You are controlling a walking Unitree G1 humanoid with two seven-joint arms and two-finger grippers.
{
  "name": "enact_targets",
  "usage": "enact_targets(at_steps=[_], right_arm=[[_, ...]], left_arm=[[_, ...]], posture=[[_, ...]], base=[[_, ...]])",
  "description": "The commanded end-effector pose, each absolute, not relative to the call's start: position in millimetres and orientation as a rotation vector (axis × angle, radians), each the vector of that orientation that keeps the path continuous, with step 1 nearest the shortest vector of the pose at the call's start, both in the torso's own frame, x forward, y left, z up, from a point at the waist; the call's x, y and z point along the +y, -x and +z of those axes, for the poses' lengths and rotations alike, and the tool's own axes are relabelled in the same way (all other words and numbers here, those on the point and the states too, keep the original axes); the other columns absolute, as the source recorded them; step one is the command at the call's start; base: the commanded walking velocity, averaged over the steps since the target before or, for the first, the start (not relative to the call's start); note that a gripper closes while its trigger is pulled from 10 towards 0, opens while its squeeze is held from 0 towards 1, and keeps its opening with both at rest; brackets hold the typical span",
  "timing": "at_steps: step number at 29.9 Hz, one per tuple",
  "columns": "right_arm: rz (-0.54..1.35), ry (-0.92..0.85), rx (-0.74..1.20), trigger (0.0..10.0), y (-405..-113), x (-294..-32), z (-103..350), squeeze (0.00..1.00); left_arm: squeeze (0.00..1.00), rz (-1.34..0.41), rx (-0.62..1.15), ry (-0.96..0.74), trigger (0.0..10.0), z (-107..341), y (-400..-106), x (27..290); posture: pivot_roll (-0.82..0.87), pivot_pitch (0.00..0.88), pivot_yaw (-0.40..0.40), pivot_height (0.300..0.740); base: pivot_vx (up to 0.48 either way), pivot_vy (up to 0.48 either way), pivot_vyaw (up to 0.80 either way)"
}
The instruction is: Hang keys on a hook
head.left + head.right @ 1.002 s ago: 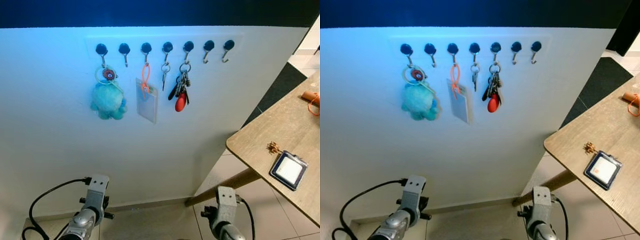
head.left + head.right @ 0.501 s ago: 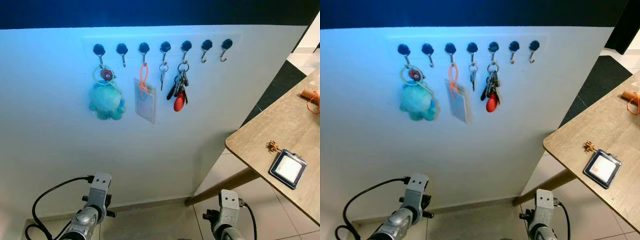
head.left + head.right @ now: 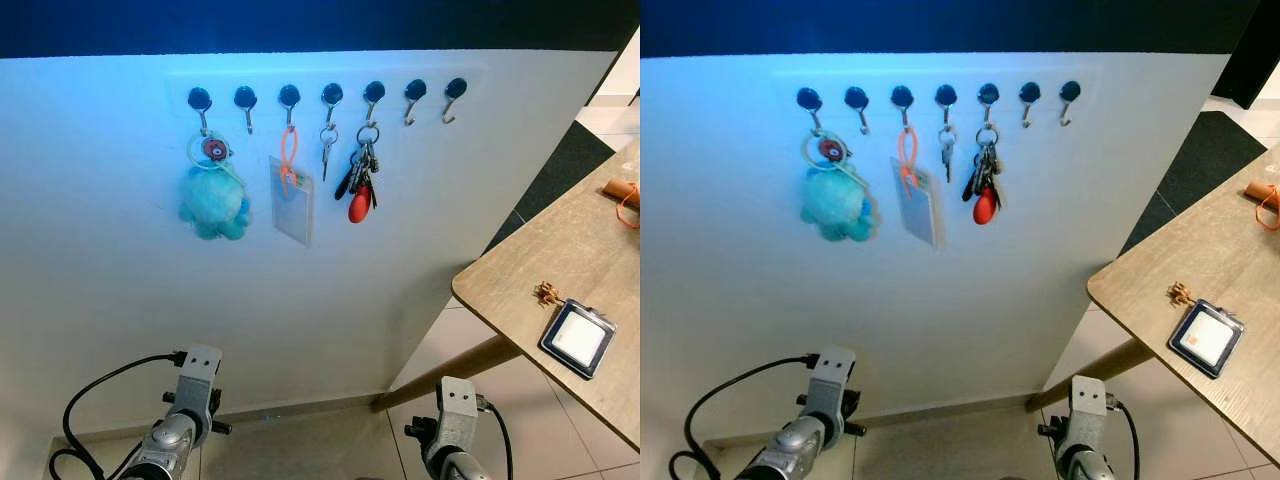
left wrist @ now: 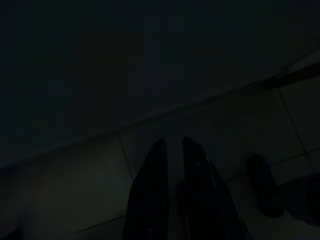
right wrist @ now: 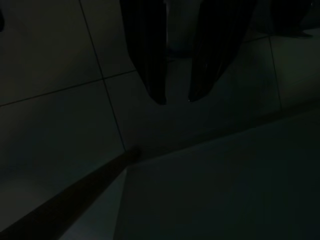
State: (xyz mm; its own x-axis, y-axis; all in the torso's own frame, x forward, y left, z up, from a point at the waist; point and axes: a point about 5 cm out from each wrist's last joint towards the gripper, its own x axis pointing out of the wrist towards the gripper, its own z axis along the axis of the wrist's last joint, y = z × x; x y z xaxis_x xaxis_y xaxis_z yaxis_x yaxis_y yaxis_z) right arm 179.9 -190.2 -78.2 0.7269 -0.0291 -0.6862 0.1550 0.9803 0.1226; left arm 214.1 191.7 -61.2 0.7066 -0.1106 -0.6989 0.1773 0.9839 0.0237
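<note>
A bunch of keys with a red fob (image 3: pixel 360 182) hangs on the fifth hook (image 3: pixel 373 93) of a row of black-knobbed hooks on the white wall. On the fourth hook hangs a single small key (image 3: pixel 328 147). The second hook (image 3: pixel 246 99) and the two rightmost hooks (image 3: pixel 413 92) (image 3: pixel 454 90) are bare. Both arms hang low in front of the wall, the left arm (image 3: pixel 186 418) and the right arm (image 3: pixel 450 428). In the dark wrist views, over floor tiles, my left gripper (image 4: pixel 174 142) has its fingers slightly apart and my right gripper (image 5: pixel 176 100) has them apart with nothing between.
A teal plush toy (image 3: pixel 213 203) hangs on the first hook and an orange-looped card holder (image 3: pixel 292 196) on the third. A wooden table (image 3: pixel 520 275) juts in at the right with a badge holder (image 3: pixel 578 338), a small brown trinket (image 3: pixel 546 293) and an orange item (image 3: pixel 625 197).
The head view has shifted slightly. The hanging things and both arms stay as they were.
</note>
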Motion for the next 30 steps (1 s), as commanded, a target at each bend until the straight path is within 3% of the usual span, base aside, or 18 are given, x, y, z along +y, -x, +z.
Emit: enact_targets(at_steps=[1, 26, 30], right_arm=[[-0.101, -0.180, 0.764, 10.0, -177.0, -190.0, -79.8, 0.00], [-0.097, -0.185, 0.764, 10.0, -176.8, -187.3, -80.2, 0.00], [-0.097, -0.186, 0.765, 10.0, -176.5, -186.9, -80.3, 0.00]], left_arm=[[0.00, -0.166, 0.761, -0.080, 10.0, -60.7, -215.9, 186.2], [0.00, -0.181, 0.752, -0.105, 10.0, -59.7, -217.0, 186.3], [0.00, -0.204, 0.745, -0.132, 10.0, -58.6, -218.4, 185.2]], posture=[[0.06, 0.049, -0.030, 0.740], [0.06, 0.055, -0.028, 0.740], [0.06, 0.056, -0.026, 0.740]], base=[[-0.277, 0.000, 0.00], [-0.373, 0.000, 0.00], [-0.083, 0.000, 0.00]])
